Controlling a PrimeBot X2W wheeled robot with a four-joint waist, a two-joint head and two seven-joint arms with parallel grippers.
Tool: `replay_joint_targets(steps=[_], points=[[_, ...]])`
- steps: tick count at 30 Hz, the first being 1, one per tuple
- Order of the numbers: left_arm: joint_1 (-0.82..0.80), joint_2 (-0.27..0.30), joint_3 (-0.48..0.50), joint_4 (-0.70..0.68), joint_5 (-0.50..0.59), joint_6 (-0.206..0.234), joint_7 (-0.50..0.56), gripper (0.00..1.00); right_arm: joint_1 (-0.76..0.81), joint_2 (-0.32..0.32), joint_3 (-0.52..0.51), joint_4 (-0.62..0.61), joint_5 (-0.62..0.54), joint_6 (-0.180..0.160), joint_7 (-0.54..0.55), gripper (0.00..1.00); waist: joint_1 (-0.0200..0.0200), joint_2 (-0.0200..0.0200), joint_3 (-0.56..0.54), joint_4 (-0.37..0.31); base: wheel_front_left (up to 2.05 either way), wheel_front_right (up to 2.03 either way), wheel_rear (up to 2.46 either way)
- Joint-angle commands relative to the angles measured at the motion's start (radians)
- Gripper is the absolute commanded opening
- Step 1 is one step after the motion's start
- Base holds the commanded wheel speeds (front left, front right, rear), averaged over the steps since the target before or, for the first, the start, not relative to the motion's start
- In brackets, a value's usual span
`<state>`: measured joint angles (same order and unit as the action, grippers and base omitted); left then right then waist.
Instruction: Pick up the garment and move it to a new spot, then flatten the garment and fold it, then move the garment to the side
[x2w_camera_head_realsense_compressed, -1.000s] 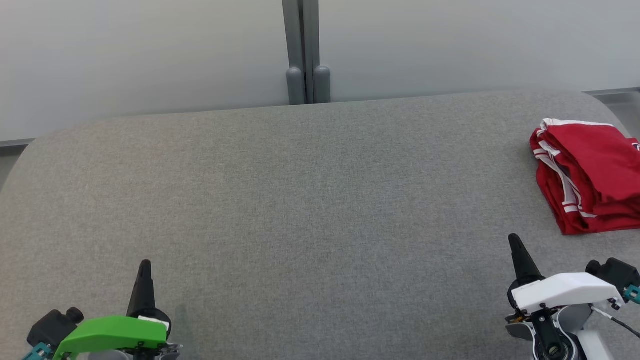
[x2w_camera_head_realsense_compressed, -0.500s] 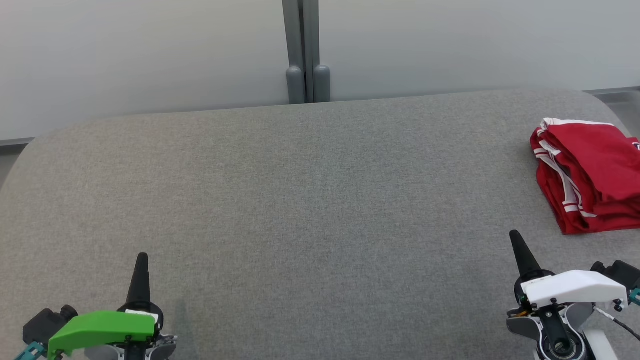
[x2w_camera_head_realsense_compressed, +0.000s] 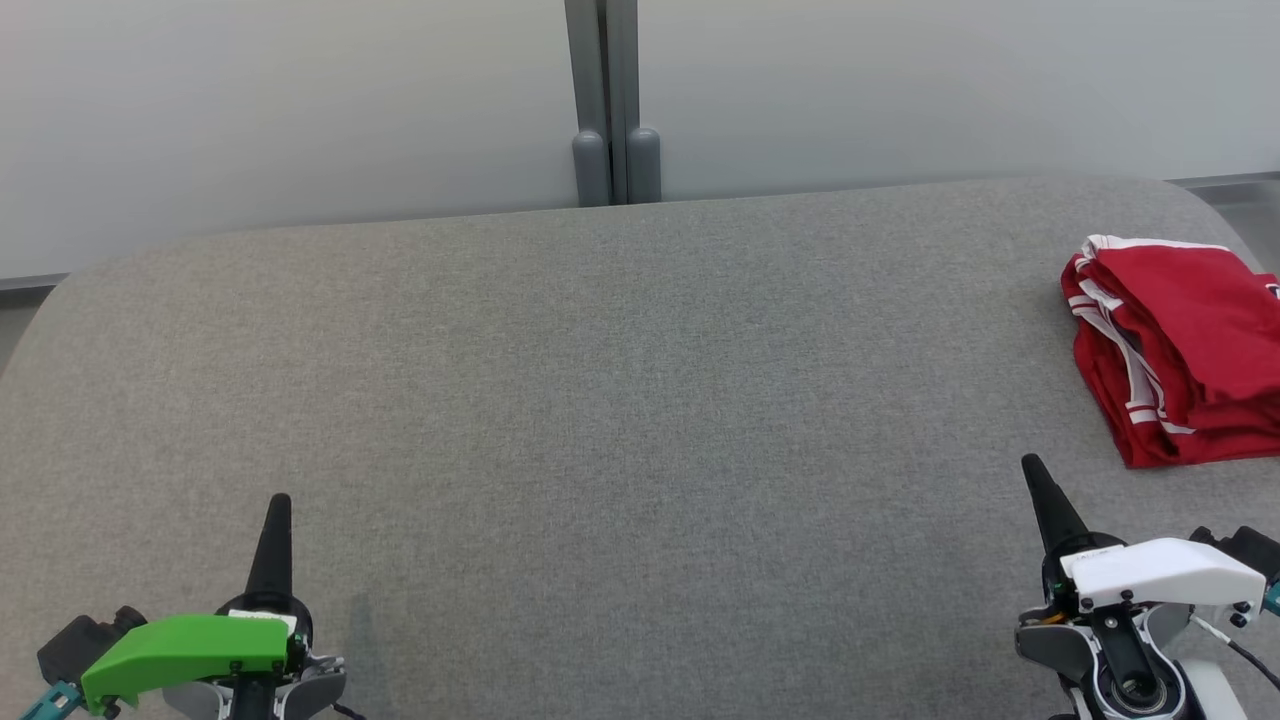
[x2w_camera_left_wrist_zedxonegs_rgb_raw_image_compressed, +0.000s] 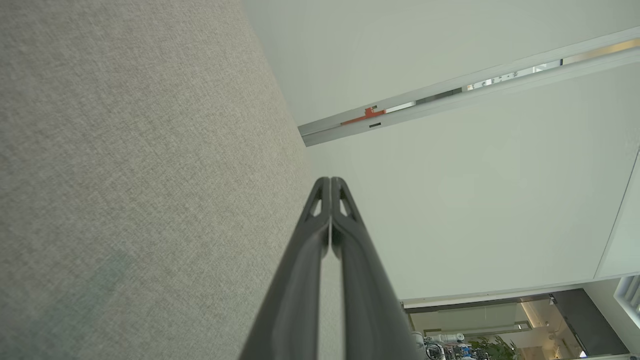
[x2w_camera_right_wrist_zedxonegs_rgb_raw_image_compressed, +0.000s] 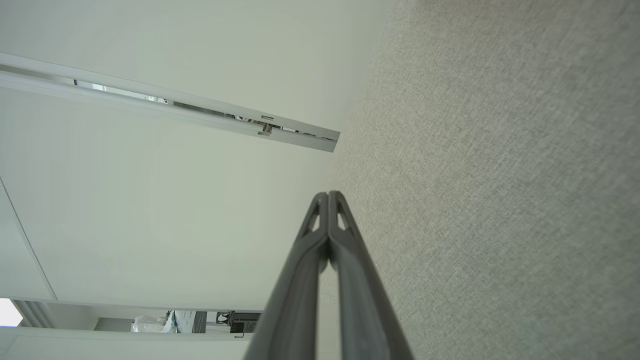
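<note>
folded red garment (x2w_camera_head_realsense_compressed: 1180, 350) at table (x2w_camera_head_realsense_compressed: 600, 400) edge — both grippers closed, empty

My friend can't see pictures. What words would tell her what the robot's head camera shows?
A folded red garment with white stripes lies at the far right of a wide grey fabric-covered table. The left gripper and the right gripper, both shut, wait at the near corners, holding nothing.

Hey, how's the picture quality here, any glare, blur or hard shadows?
Head view: soft, even light, no glare; a faint mark on the cloth beside the left gripper; the edge of the table bows from the wide lens; the red garment is cut off by the frame. Left wrist view: weave fairly clear, the gripper's near parts blurred. Right wrist view: the right gripper's near parts blurred too.
</note>
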<state>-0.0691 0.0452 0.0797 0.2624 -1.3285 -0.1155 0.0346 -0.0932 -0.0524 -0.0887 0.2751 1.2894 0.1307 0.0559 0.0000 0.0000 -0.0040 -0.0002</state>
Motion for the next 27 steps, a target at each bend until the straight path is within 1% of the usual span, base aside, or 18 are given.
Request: replay_joint_targets(steps=[1,8,27], points=[[-0.023,0.006,0.006,-0.009,-0.025,-0.008,0.008,0.00,-0.020,-0.002,-0.005,-0.011,0.026,0.000,0.006,0.00,0.0000,0.0000,0.000,0.000,0.00,0.00,0.00],[-0.028,0.007,0.013,-0.012,-0.087,-0.009,0.026,0.00,-0.020,-0.001,-0.010,-0.016,0.097,0.000,0.019,0.00,0.0000,0.0000,0.002,0.000,0.00,0.00,0.00],[-0.039,0.008,0.029,-0.016,-0.215,-0.016,0.061,0.00,-0.018,0.001,-0.021,-0.027,0.242,0.000,0.046,0.00,0.0000,0.0000,0.005,0.000,0.00,0.00,0.00]])
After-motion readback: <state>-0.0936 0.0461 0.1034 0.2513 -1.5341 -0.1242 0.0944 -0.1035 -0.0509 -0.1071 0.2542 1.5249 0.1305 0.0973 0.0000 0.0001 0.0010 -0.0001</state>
